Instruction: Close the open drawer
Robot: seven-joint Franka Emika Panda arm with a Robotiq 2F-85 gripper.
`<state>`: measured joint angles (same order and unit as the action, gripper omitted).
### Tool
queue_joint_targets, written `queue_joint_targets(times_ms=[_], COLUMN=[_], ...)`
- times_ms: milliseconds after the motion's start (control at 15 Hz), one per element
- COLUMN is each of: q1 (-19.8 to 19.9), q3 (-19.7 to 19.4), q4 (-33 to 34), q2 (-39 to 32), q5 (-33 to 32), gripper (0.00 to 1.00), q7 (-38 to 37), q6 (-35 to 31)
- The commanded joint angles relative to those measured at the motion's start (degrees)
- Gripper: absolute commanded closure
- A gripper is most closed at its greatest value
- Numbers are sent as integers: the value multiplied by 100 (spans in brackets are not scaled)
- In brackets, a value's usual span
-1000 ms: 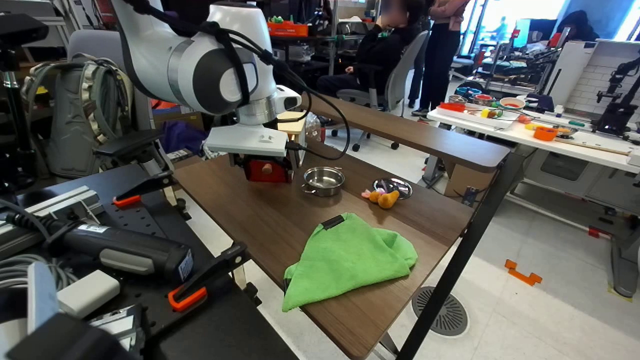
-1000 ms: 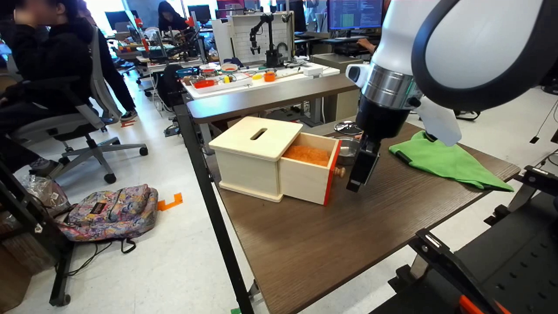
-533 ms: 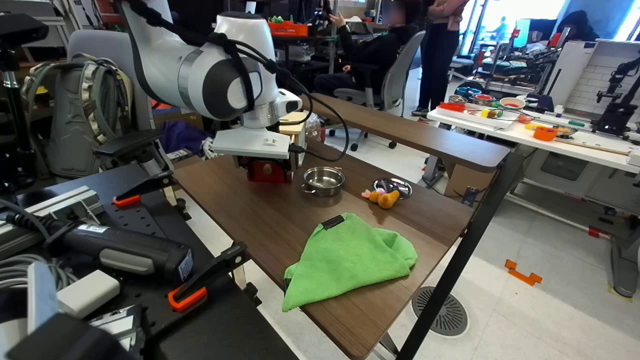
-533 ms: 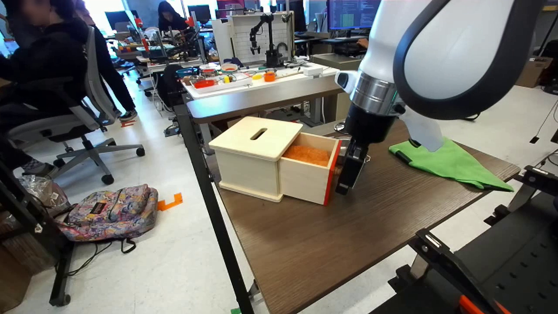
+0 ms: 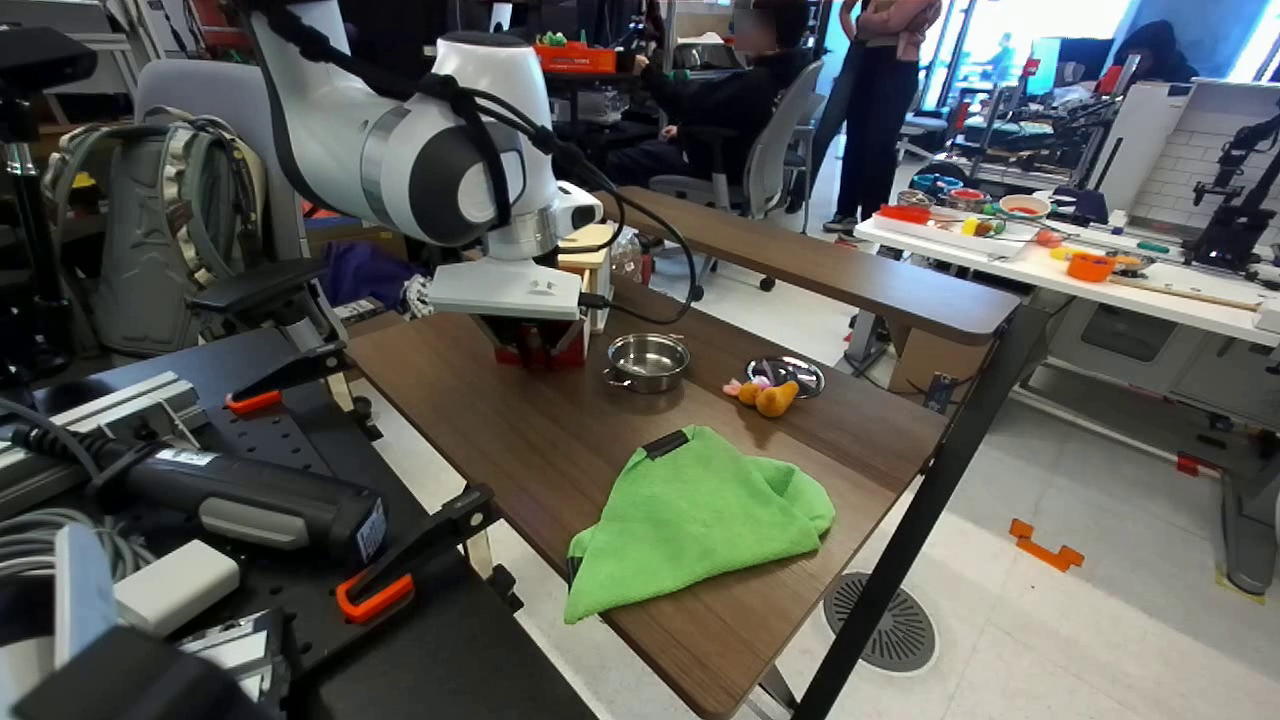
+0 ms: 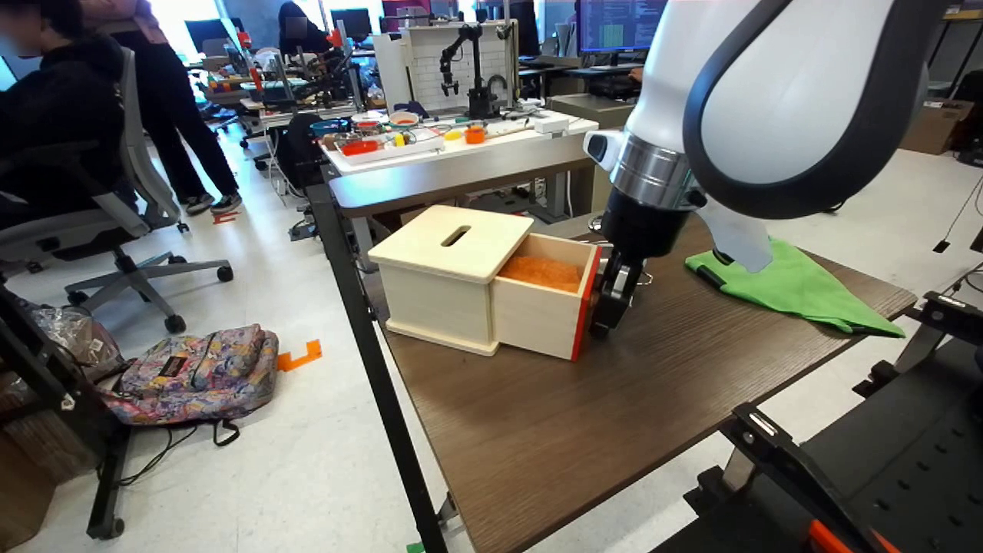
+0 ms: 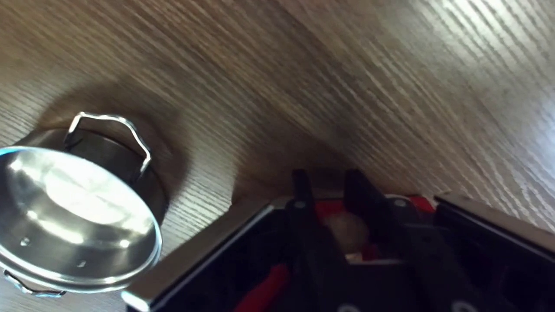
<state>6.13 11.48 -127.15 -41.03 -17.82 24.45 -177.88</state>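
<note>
On the brown tabletop point(image 6: 537, 445), the drawer point(image 6: 541, 309) is being held part-drawn by its tan box point(image 6: 438, 298), red front point(image 6: 582, 322) pointing at the gripper point(image 7: 327, 174), long axis seemingly running front to back. Its knob point(image 7: 348, 234) is apparently being pinched between narrowly parted fingers point(image 7: 302, 187); it is presumably being held so for a straight inward push.

Spreads wide in pale floor tiles point(image 5: 1120, 640), with a round slotted vent point(image 5: 895, 622) let in. Carries brown wood grain over the worktop point(image 6: 522, 445) and the raised shelf point(image 5: 830, 268) alongside. Holds, farther off, a white table point(image 5: 1180, 308), a brick-patterned panel point(image 5: 1175, 165) and a grey swivel chair point(image 6: 142, 150). Brightens at the back windows point(image 5: 1050, 18).
</note>
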Motion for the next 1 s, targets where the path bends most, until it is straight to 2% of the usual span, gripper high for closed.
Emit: queue_joint_targets(times_ms=[0, 467, 533, 667, 933], q1=[87, 36, 31, 18, -69], q3=[68, 26, 22, 10, -36], q4=[43, 32, 31, 15, -14], q2=[-66, -13, -6, 29, 156], q5=[-81, -86, -80, -79, -87], gripper=[99, 97, 65, 57, 28], q7=[103, 106, 97, 86, 50], q6=[-170, -117, -94, -91, -111])
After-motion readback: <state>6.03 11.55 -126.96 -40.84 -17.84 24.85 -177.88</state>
